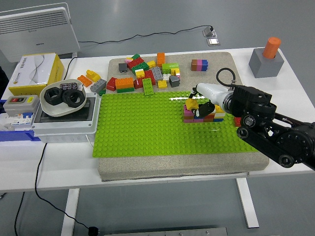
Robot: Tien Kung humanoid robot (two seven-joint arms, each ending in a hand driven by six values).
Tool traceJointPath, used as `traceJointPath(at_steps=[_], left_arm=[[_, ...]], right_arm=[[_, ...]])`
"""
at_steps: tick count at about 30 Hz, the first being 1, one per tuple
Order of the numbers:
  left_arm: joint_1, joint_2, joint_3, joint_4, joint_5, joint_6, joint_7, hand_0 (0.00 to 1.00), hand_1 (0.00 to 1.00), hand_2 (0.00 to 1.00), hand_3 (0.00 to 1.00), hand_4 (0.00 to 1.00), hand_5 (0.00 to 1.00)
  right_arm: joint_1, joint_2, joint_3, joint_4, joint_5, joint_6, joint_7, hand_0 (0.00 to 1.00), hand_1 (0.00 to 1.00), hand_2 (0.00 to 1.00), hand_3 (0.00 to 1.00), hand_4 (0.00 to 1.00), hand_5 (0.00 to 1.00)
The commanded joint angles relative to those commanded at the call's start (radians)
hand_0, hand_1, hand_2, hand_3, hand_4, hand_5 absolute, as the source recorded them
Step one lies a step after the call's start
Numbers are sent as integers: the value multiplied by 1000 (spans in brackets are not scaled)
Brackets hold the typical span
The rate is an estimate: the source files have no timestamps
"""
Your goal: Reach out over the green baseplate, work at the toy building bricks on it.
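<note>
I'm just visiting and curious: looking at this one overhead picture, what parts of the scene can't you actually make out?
- Head view: whether the right hand truly grips the yellow toy brick; the fingers are small and overlap the stacked multicoloured brick wall.
- The baseplate's right end, behind the black forearm.
- The left arm, outside the frame.
- Print on the yellow cardboard box, too small to read.
- The blue object, cut by the left edge.

A bright green studded baseplate [147, 125] is lying flat on a beige pad. Toward its right side a small stack of bricks [203, 114] is standing, showing pink, magenta, orange, yellow and blue layers, with a yellow brick [192, 103] sitting tilted on its top left. Beyond the baseplate's far edge, loose bricks [145, 73] in mixed colours are lying scattered.
</note>
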Motion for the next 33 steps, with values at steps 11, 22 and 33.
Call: traceJointPath(at_steps=[11, 22, 33], left_arm=[[1, 0, 0, 0, 0, 0, 0, 790, 731, 651, 450, 650, 411], [0, 1, 1, -1, 0, 1, 0, 789, 731, 651, 449, 651, 413], [0, 1, 1, -1, 0, 3, -1, 789, 731, 651, 447, 652, 416]], right_arm=[[8, 3, -7, -1, 2, 3, -4, 877, 852, 843, 482, 594, 121], [17, 7, -18, -5, 2, 9, -17, 878, 852, 843, 486, 597, 124], [19, 15, -25, -13, 8, 3, -15, 878, 858, 847, 490, 599, 132]])
